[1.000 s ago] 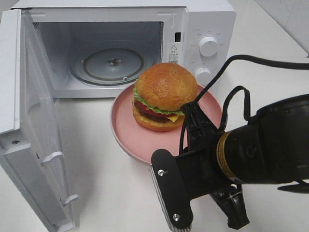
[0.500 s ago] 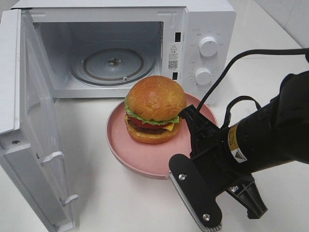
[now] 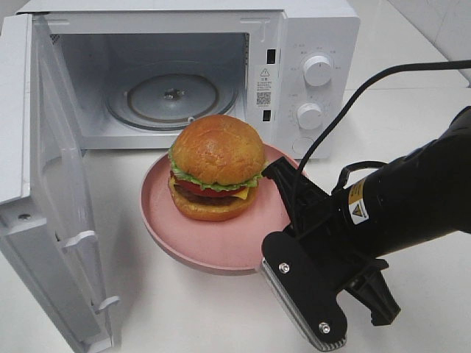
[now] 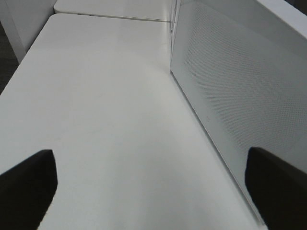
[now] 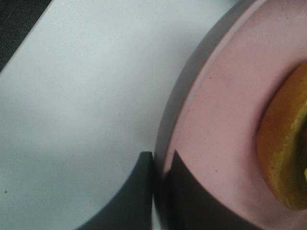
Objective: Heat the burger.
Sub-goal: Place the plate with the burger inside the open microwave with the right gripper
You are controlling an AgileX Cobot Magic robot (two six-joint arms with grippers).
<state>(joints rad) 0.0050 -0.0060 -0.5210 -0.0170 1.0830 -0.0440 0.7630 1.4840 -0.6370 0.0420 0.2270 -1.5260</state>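
Observation:
The burger (image 3: 217, 158), with a golden bun, lettuce and tomato, sits on a round pink plate (image 3: 221, 239) just in front of the open microwave (image 3: 294, 29). My right gripper (image 3: 278, 176) is shut on the plate's right rim, one finger above it and one below. The right wrist view shows the fingertips (image 5: 144, 191) pinching the plate (image 5: 220, 120) close up, with the burger (image 5: 288, 153) at the picture's edge. My left gripper (image 4: 152, 191) is open and empty over bare table beside the microwave door; the exterior view does not show it.
The microwave door (image 3: 44, 184) stands swung out to the left, its perforated panel (image 4: 230, 91) close to my left gripper. Inside is a glass turntable (image 3: 171, 95). Two knobs (image 3: 318, 70) sit on the right panel. A black cable (image 3: 346, 110) trails from the right arm.
The right arm has carried the plate and burger leftward, from in front of the control panel toward the microwave opening. The grip on the rim is unchanged.

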